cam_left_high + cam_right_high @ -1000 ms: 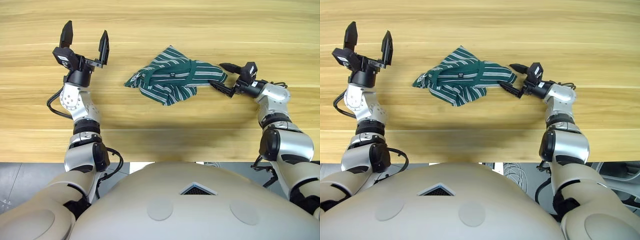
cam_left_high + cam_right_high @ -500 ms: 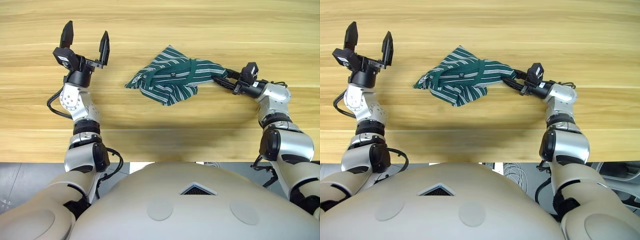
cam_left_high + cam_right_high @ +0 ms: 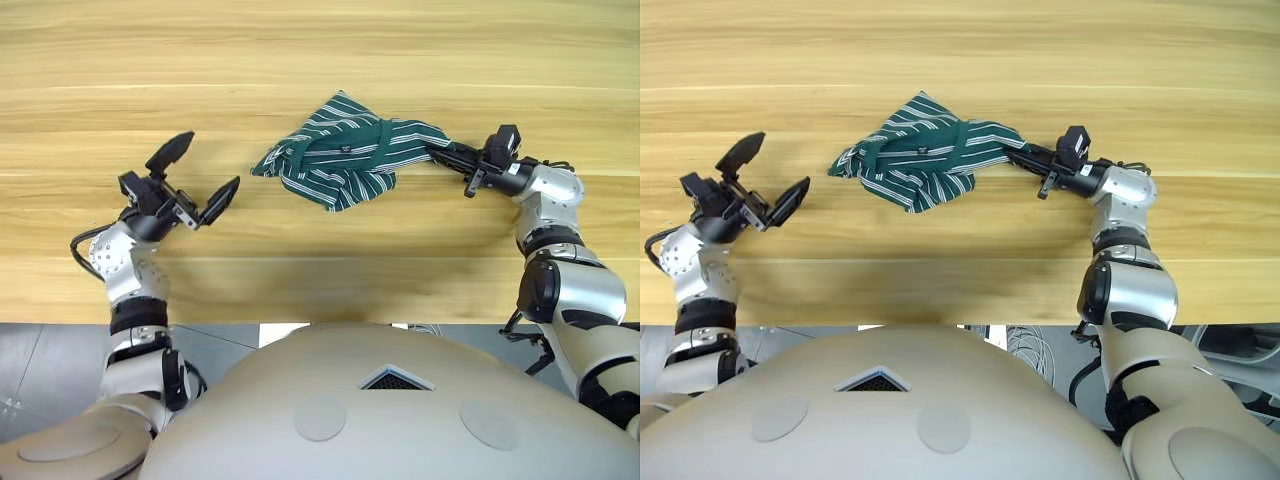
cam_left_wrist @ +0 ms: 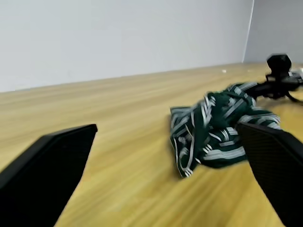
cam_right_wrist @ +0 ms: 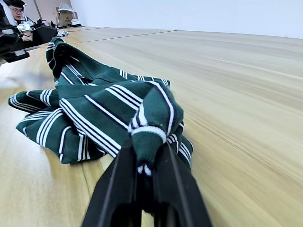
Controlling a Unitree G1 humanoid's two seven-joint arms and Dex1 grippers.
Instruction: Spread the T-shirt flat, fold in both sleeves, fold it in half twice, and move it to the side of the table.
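The crumpled T-shirt [image 3: 340, 165], lying on the table [image 3: 300, 50], is being pinched at its right edge by the right gripper [image 3: 437, 150]. The left gripper [image 3: 210, 160] is being held spread wide, well apart from it.

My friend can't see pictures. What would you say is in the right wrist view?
The right hand pinches a bunched edge of the green, white-striped T-shirt. The rest of the shirt lies crumpled on the wooden table.

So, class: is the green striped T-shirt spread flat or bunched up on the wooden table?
Bunched up: the green striped T-shirt lies in a crumpled heap, one corner pinched in the right gripper.
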